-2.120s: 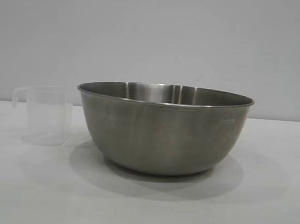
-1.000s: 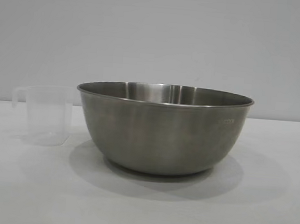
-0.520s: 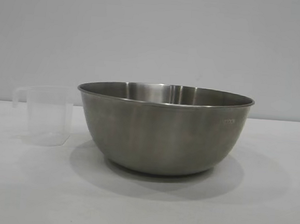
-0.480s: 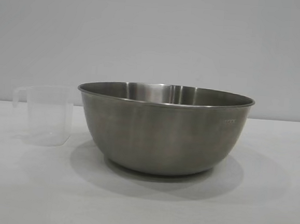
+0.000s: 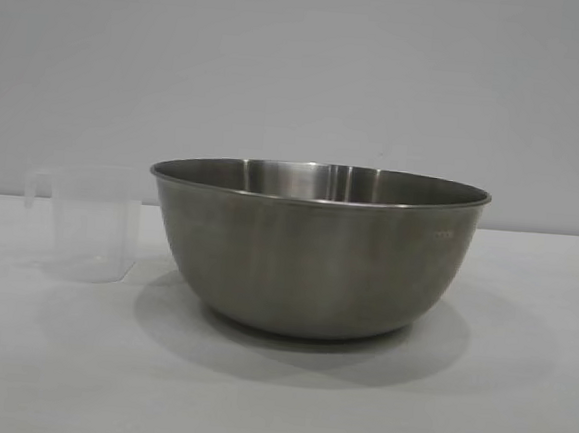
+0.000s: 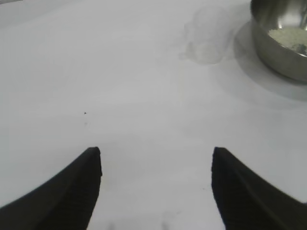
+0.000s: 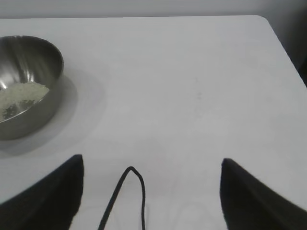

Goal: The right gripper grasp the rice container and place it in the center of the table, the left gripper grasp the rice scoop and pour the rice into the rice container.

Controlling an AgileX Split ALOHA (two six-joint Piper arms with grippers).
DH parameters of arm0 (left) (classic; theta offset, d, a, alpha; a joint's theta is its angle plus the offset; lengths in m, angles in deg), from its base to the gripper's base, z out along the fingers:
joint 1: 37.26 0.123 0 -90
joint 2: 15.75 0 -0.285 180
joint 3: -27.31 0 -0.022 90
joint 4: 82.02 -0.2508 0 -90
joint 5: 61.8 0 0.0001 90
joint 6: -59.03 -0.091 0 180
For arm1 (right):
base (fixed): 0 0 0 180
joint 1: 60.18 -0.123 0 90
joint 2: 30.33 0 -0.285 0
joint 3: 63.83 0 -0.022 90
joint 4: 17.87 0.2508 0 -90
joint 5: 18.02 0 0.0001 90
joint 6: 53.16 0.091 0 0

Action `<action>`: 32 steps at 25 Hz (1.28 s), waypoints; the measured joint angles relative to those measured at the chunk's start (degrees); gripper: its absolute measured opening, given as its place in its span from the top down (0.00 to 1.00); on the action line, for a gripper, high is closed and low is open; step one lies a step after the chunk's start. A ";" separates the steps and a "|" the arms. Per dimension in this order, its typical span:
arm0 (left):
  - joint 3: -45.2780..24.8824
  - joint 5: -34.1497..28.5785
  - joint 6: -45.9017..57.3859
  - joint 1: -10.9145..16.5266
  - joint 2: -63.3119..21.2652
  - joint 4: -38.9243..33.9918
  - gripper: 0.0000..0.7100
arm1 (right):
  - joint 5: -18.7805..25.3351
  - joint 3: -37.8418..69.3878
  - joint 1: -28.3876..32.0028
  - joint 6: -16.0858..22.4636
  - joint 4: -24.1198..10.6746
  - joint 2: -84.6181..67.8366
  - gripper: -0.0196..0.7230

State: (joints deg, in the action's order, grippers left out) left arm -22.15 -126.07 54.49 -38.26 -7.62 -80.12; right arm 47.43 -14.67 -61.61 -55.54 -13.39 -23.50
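The large round stainless-steel rice container [image 5: 315, 249] stands upright near the middle of the plain white table [image 5: 275, 396], a small mass of white-cream rice [image 7: 21, 93] already lying in its bottom; the bowl is judged rigid, fairly weighty and slick on its curved brushed sides, so its thin rim is the sound place to take hold; the small translucent plastic rice scoop [image 5: 93, 223] stands upright just beside it on the left, apart from it, and looks empty; it is judged light, easily tipped and best held by its loop handle; the left gripper [image 6: 156, 163] hangs over bare tabletop well short of the scoop, fingers apart and holding nothing; the right gripper [image 7: 152, 170] likewise hangs with fingers apart and empty, a thin black cable [image 7: 125, 196] between them, the bowl off to one side; the table's rounded corner [image 7: 261, 20] shows beyond, with wide bare surface between it and the bowl.
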 joint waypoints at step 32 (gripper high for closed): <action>0.00 0.01 0.00 2.75 -1.40 0.00 0.33 | 0.00 0.00 -2.42 0.00 0.09 0.00 0.26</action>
State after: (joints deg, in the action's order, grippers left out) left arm -22.15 -126.06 54.49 -35.51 -9.02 -80.12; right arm 47.43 -14.67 -64.03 -55.54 -13.30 -23.50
